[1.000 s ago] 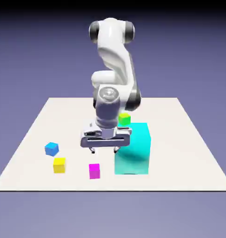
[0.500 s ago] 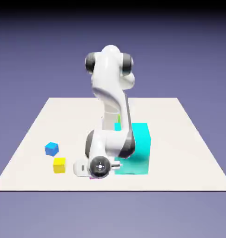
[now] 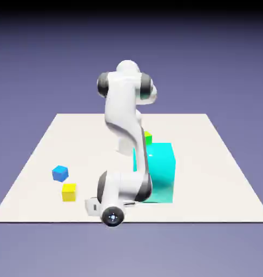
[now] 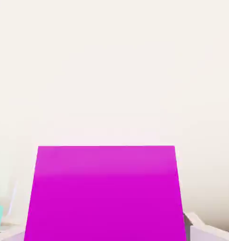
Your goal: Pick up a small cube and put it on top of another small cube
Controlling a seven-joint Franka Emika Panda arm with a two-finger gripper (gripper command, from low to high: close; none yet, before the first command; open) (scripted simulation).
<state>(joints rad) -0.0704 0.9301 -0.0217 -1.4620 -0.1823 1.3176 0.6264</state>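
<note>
While my arm point(image 3: 125, 121) folds low over the near edge of the off-white table point(image 3: 209, 162), the small magenta cube point(image 4: 106, 193) fills my hand view, flat-faced, plain, unlettered, resting on the table between my fingertips point(image 4: 201, 228). Whether my claw presses it, I cannot tell. Beside me stands a smooth cyan block point(image 3: 160, 167).

No legible text, no labels, no brand marks, no numbers, no signs, all surfaces plain in both views

Rendered simulation: pale table point(image 3: 41, 146), flat blue-violet backdrop point(image 3: 220, 65), plain cubes.
</note>
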